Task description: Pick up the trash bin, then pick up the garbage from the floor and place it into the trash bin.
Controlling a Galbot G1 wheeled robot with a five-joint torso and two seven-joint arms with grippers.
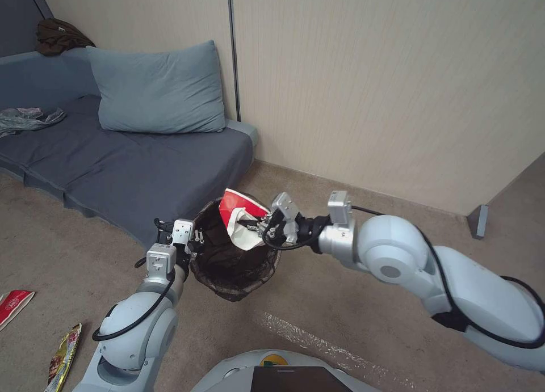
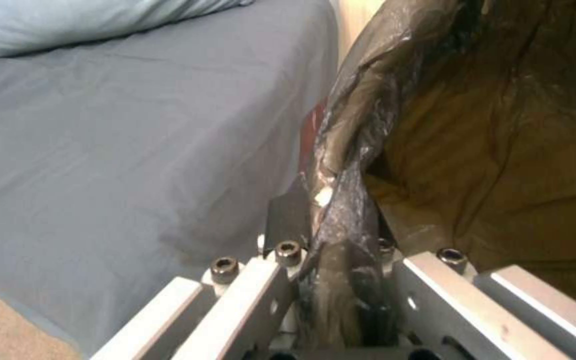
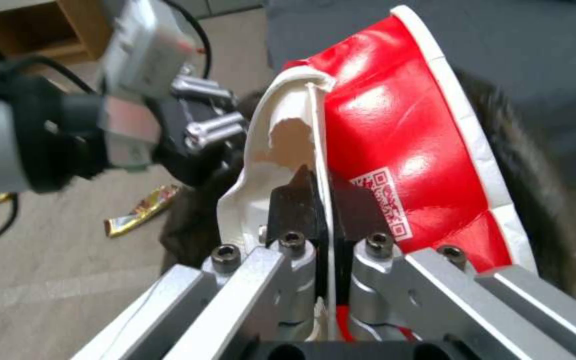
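right gripper [image 1: 262, 228] is clamped on the light, crumpled red-and-white wrapper [image 1: 241, 219] over the trash bin [image 1: 235, 267]; left gripper [image 1: 190, 245] pinches the rim at nine o'clock, liner soft and slippery.

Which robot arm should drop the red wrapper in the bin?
The right. Its right gripper already pinches the red-and-white wrapper over the trash bin. The left gripper is busy clamping the bin's rim.
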